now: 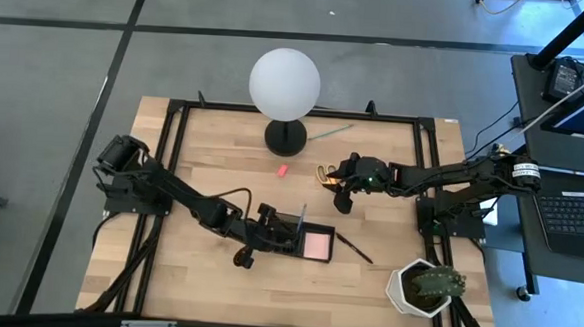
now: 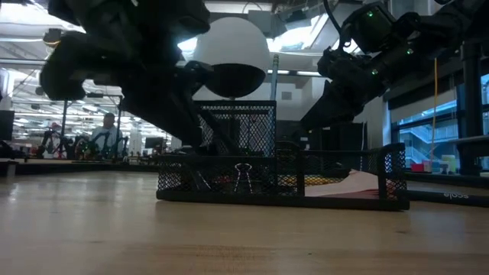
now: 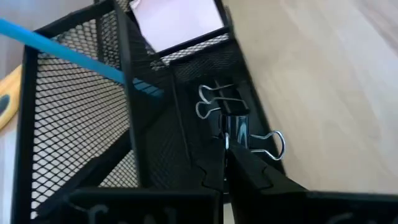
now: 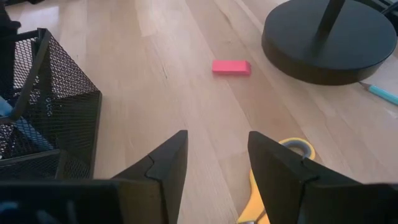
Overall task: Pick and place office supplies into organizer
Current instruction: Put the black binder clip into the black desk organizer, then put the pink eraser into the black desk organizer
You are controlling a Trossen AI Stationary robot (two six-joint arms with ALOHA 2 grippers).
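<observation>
A: Left gripper, where is it?
B: At the organizer, near the tabletop's front middle. Fingers pinched tight on a black binder clip, held over the low compartment. Fingertips mostly hidden behind the clip in the left wrist view.
A: Right gripper?
B: Mid-tabletop, right of the lamp. Fingers partly open, nothing between them. The yellow-handled scissors lie just under them; only a handle loop shows, the blades are cut off. From above the gripper covers most of the scissors.
A: What's in the organizer?
B: Pink sticky pad in the low right compartment. A blue pen leans in the tall mesh part. In the low view another binder clip shows through the mesh; the rest inside is too dark to tell.
A: Loose stuff?
B: Small pink eraser near the lamp base. Dark pen right of the organizer. Thin green stick right of the lamp base. Potted plant at the front right corner.
</observation>
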